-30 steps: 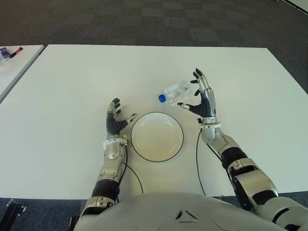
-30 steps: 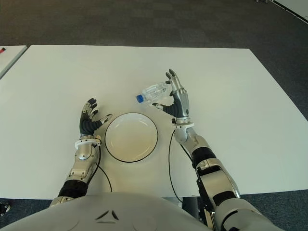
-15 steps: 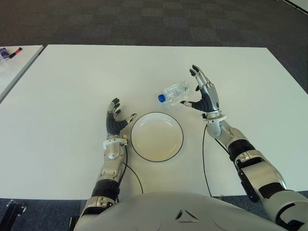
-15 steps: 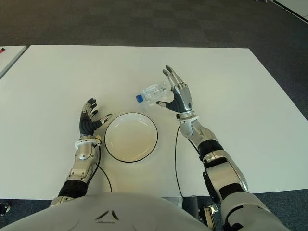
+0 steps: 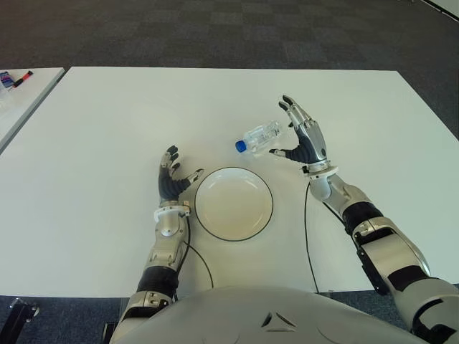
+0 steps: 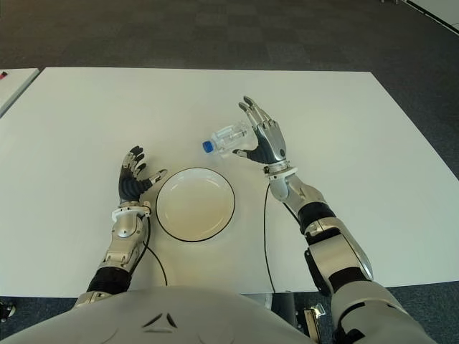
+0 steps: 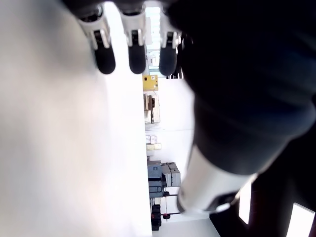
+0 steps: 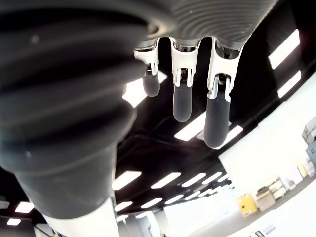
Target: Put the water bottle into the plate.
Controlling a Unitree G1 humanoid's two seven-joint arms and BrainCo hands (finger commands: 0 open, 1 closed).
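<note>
Right robot hand (image 5: 304, 136) raised, fingers spread; left robot hand (image 5: 172, 179) open.

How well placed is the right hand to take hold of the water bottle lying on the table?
Not yet well placed: the right hand is open near the water bottle, nothing between them, but too high above the table, its fingers tilted upward; the plate sits nearer the robot, out of the way.

The right hand (image 8: 163, 59) fills the view, three straight fingers (image 8: 181, 94) holding nothing, with ceiling lights (image 8: 284, 49) beyond the fingertips.
</note>
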